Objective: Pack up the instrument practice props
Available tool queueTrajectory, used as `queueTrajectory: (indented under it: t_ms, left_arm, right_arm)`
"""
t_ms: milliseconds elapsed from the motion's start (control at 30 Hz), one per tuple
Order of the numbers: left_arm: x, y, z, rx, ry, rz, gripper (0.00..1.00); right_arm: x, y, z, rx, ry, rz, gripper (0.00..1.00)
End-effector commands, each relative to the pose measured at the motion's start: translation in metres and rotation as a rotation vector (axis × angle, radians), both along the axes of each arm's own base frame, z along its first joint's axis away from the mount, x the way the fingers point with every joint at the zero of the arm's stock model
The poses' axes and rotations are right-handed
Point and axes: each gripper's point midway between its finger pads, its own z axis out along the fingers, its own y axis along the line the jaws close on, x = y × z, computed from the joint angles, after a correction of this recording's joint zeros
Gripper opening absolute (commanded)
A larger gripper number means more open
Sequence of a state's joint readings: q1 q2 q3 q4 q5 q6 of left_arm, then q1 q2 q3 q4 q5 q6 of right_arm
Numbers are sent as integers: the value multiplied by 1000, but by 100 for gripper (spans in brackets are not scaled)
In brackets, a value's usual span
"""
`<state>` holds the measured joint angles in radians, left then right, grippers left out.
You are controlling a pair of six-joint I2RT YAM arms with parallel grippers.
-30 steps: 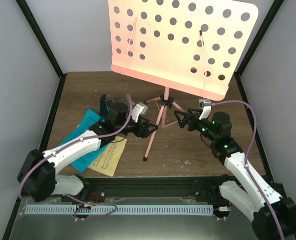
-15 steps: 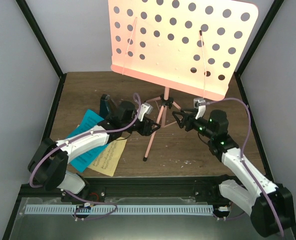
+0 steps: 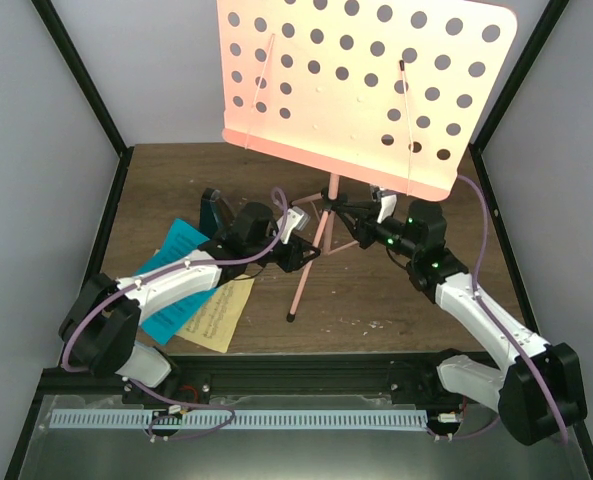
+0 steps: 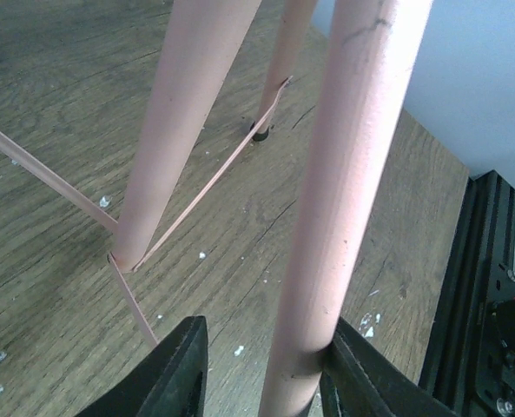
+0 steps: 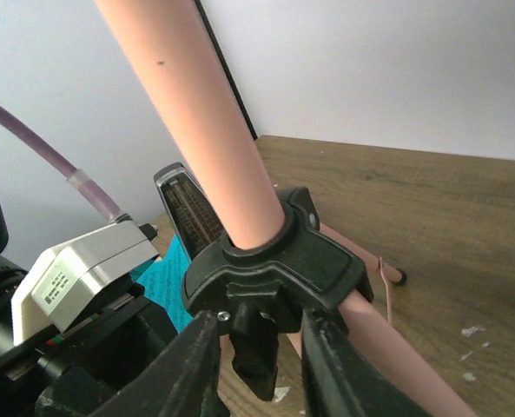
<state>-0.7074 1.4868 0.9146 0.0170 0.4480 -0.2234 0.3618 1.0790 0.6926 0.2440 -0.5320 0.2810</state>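
Note:
The pink music stand's hole-punched desk (image 3: 366,90) rises over its tripod, whose black hub (image 3: 333,205) sits mid-table. My left gripper (image 3: 304,252) straddles the near pink leg (image 4: 326,217). In the left wrist view that gripper (image 4: 266,382) is open: the right finger touches the leg, the left finger stands apart. My right gripper (image 3: 354,222) is at the hub. Its jaws (image 5: 259,365) stand open on both sides of the black knob (image 5: 255,343). The black metronome (image 3: 212,212) stands left of the tripod, with a cyan page (image 3: 171,275) and a pale-yellow page (image 3: 219,315) lying beside it.
Grey walls and black frame posts (image 3: 86,90) close in the brown table (image 3: 396,290) on three sides. A black rail (image 3: 306,375) runs along the near edge. The tripod's near foot (image 3: 291,317) rests close to that rail. The right wrist camera sits near the hub.
Both grippers have moved in onto the tripod and narrowed their jaws. The left one came around the near leg; the right one moved up and left to the hub.

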Motion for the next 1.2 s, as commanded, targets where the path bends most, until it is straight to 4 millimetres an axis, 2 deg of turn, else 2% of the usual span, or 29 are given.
queueTrajectory:
  t_ms: [0, 200, 400, 533, 733, 900, 933, 1000, 1033, 1067, 1100, 1167]
  left_arm:
    - [16, -4, 6, 1, -70, 20, 32]
    - [20, -4, 1, 13, -61, 35, 13]
    - [19, 0, 1, 22, -64, 46, 0]
    - [17, 2, 1, 23, -66, 48, 0]
    - [14, 5, 3, 28, -63, 49, 0]
    - [13, 6, 3, 28, -63, 50, 0]
    - [14, 6, 3, 27, -61, 52, 0]
    - [14, 5, 2, 29, -58, 50, 0]
    - [14, 5, 2, 28, -57, 50, 0]
    - [14, 5, 3, 28, -57, 49, 0]
    - [13, 5, 3, 28, -57, 48, 4]
    - [13, 5, 5, 26, -61, 48, 22]
  right_arm:
    - [8, 3, 20, -62, -97, -39, 22]
    - [7, 3, 19, -122, -144, -55, 1]
    - [6, 4, 19, -219, -232, -57, 1]
    - [5, 7, 16, -326, -320, -40, 1]
    - [0, 8, 17, -549, -550, -65, 1]
    - [2, 1, 21, -660, -633, -102, 2]
    - [0, 1, 25, -645, -640, -109, 6]
    - [-12, 1, 41, -560, -673, -111, 29]
    - [-18, 1, 43, -519, -673, -104, 38]
    - [-28, -2, 55, -439, -686, -121, 45]
    - [-34, -5, 61, -371, -680, -139, 50]
    - [-44, -17, 68, -221, -618, -188, 58]
